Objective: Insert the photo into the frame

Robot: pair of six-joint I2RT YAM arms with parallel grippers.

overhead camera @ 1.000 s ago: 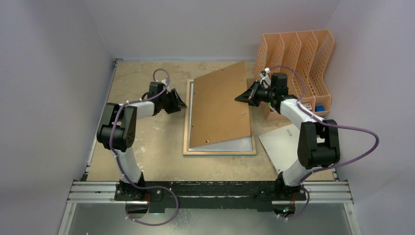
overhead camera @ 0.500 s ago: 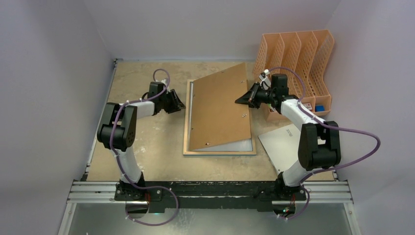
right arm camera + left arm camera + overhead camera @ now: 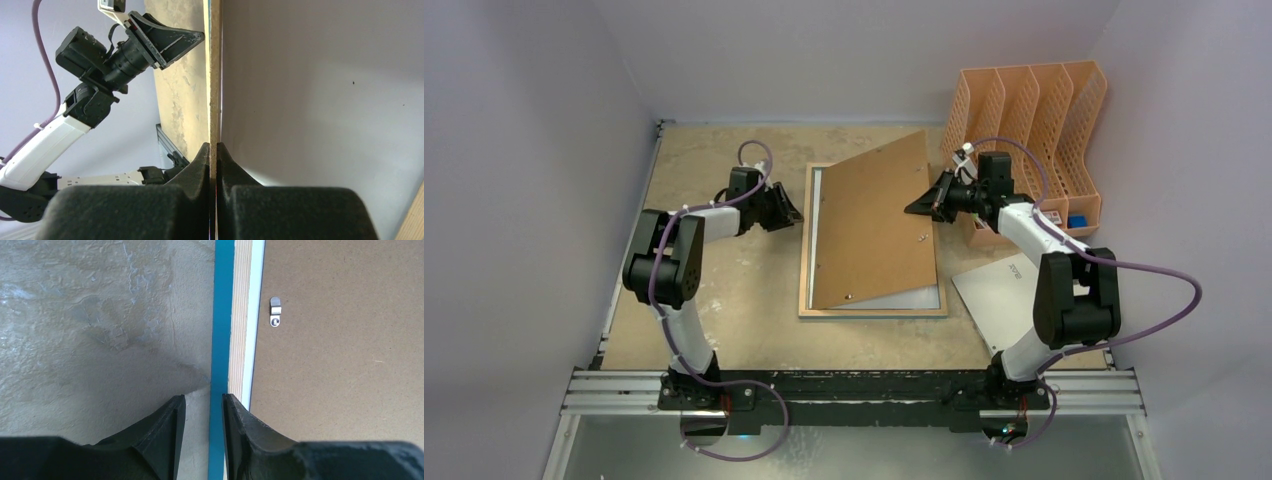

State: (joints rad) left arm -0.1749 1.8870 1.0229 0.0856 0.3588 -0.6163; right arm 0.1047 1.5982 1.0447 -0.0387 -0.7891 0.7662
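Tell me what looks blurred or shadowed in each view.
Top view: even light, soft shadows. Left wrist view: black left tool blurred, thin cyan-blue picture frame sharp, grey shadow beside it. Right wrist view: black right tool blurred, plain brown backing board sharper.

Plain pale lilac walls (image 3: 854, 60) close the space on three sides. Between them lies a tan, scuffed tabletop (image 3: 744, 300) with pale worn patches; a silver aluminium rail (image 3: 614, 392) runs along its near edge. A peach plastic file organiser (image 3: 1034, 110) stands in the far right corner.
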